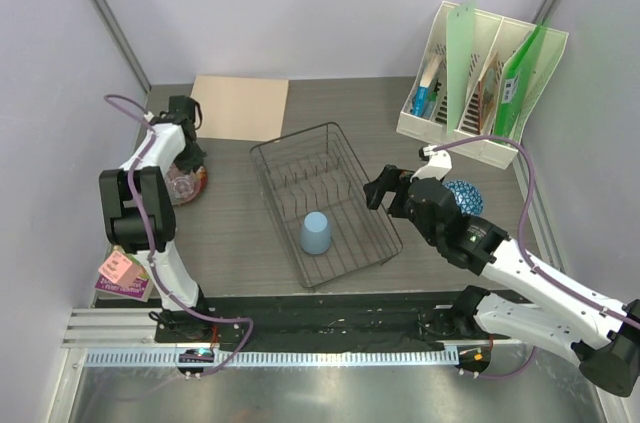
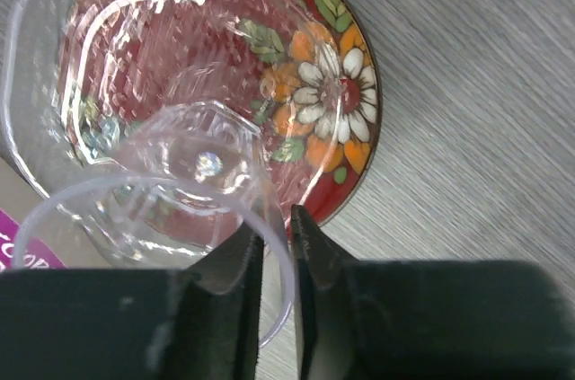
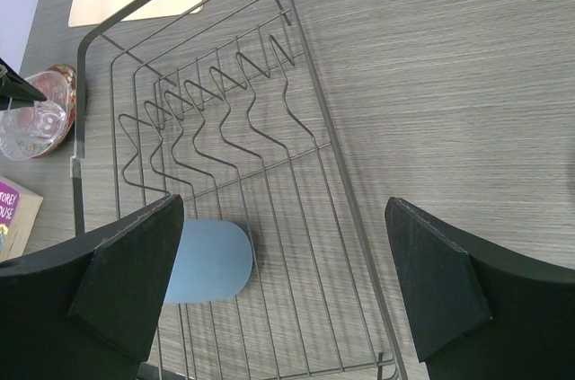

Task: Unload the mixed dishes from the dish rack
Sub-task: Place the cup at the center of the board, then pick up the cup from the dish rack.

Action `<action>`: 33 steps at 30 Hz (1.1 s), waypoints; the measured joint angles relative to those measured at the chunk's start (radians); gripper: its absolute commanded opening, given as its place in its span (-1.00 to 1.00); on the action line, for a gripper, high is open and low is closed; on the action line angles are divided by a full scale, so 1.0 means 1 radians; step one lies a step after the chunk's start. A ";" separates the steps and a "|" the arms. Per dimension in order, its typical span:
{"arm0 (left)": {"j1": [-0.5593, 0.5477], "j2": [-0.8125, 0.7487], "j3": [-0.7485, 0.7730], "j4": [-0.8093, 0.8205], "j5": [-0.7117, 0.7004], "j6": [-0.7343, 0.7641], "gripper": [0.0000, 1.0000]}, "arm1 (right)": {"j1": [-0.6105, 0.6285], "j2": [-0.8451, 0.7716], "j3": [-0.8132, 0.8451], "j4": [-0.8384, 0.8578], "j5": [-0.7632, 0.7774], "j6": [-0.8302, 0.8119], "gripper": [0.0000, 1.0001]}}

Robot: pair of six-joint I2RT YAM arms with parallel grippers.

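**A:** Status on the rack unload?

**B:** Four of five dishes are out, as I read it. The dark red floral plate [image 2: 334, 97] is on the table [image 1: 230, 223] left of the dish rack [image 1: 320, 178], with a clear bowl on it. The blue-and-white bowl [image 1: 466, 195] is on the table right of the rack, partly hidden behind the right arm.

**A:** Tumbler?

**B:** The clear glass tumbler [image 2: 171, 173] is over the plate. The left gripper [image 2: 277, 259] is pinched on its rim wall, one finger inside and one outside. I can't tell if the base rests in the clear bowl or hangs just above it. It isn't released, so I'd call it placing, not placed.

**A:** What's left in the rack?

**B:** Only the light blue cup [image 3: 211, 259]. It's at the near end of the rack floor, apart from the upright prongs.

**A:** Right side?

**B:** The right gripper [image 3: 283, 281] is empty with its fingers spread wide. It hovers at the rack's right rim, its camera looking down at the cup. It touches neither cup nor wire.

**A:** Remaining work?

**B:** Let go of the tumbler, then lift the cup out and set it on the table. One risk: glass in a clear bowl may rock or slide on release, so I'd open slowly.
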 measured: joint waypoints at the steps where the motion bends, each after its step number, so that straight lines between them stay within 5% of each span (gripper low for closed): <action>1: 0.000 -0.007 -0.006 0.005 0.006 -0.003 -0.74 | 0.000 0.000 0.000 0.000 -0.001 0.000 0.99; 6: 0.002 -0.047 -0.013 0.014 0.045 -0.014 -0.59 | 0.000 0.000 -0.013 0.004 -0.008 0.000 0.99; 10: 0.002 -0.068 -0.021 0.031 0.055 -0.016 -0.14 | 0.000 -0.002 -0.019 0.005 -0.012 0.001 0.99; 17: 0.002 -0.087 -0.026 0.031 0.059 -0.016 0.33 | 0.000 -0.015 -0.030 0.006 -0.016 0.001 0.99; 22: 0.002 -0.126 -0.024 -0.001 0.047 -0.034 0.46 | 0.000 -0.016 -0.031 0.006 -0.024 -0.004 0.99; 27: -0.014 -0.322 -0.020 -0.010 0.044 -0.067 0.49 | 0.000 -0.004 -0.029 0.012 -0.085 -0.041 0.97; 33: -0.223 -0.639 -0.053 0.087 0.047 -0.086 0.53 | 0.030 0.104 0.030 0.024 -0.172 -0.128 0.92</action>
